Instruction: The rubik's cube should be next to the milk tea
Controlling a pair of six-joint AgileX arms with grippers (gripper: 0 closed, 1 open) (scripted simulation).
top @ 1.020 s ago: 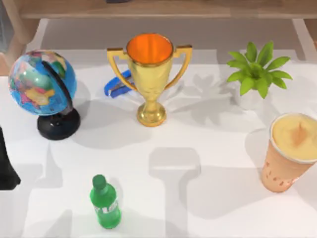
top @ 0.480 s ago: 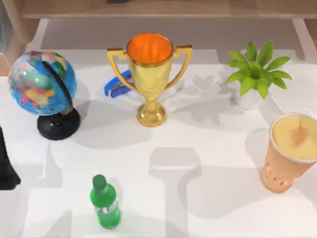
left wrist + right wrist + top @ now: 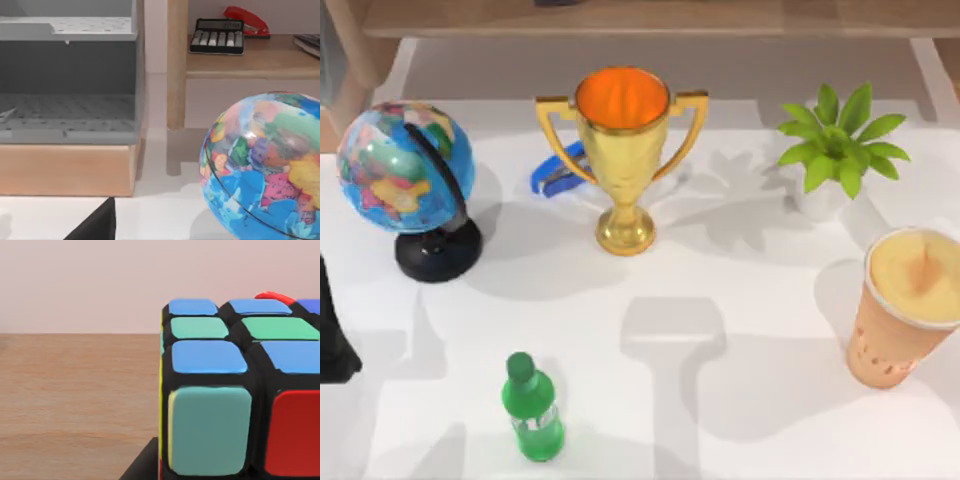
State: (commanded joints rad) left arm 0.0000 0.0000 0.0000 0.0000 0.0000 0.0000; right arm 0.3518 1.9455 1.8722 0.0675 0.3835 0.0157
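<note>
Rubik's cube (image 3: 235,390) sat close before the right wrist camera on a wooden surface, apparently not yet beside the milk tea (image 3: 908,305); whether either claw was apart, I cannot tell.

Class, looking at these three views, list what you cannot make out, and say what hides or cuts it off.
- Rubik's cube: right wrist view, cut by the frame edge; its place relative to the milk tea is unknowable.
- Milk tea: top view, cut at the right edge.
- Blue stapler: top view, partly behind the trophy.
</note>
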